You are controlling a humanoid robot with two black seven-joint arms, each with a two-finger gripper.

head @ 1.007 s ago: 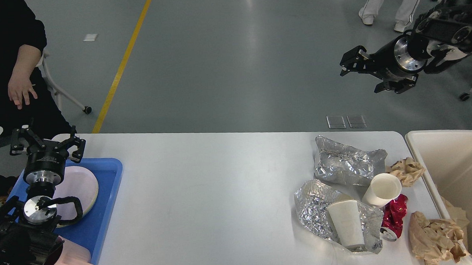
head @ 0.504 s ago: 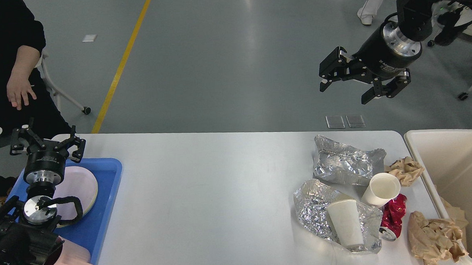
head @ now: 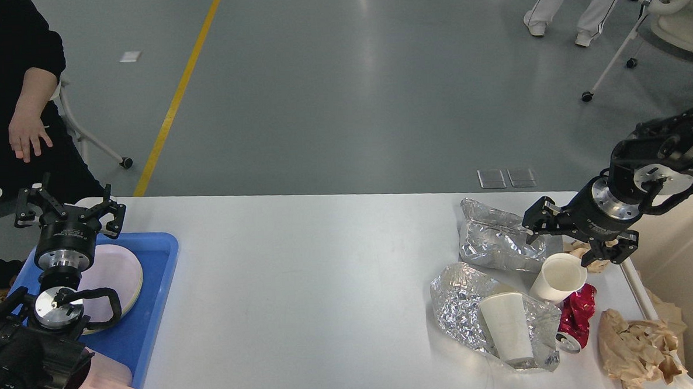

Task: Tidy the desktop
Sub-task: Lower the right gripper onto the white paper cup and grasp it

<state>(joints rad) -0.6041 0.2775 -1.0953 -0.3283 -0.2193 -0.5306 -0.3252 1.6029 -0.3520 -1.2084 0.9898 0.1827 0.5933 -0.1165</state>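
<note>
Grey floor behind, and the white worktop (head: 303, 278) fills my view, rubbish heaped at its right end. Right gripper (head: 576, 234), fingers spread and empty, has dropped from high over the floor to just above the foil bag (head: 500, 240); it could topple the paper cup (head: 560, 277). Left gripper (head: 69, 209) hangs spread over the blue tray (head: 153, 320).

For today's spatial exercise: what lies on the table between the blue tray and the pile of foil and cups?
In the head view, only bare desktop lies between the blue tray and the crumpled foil.
</note>
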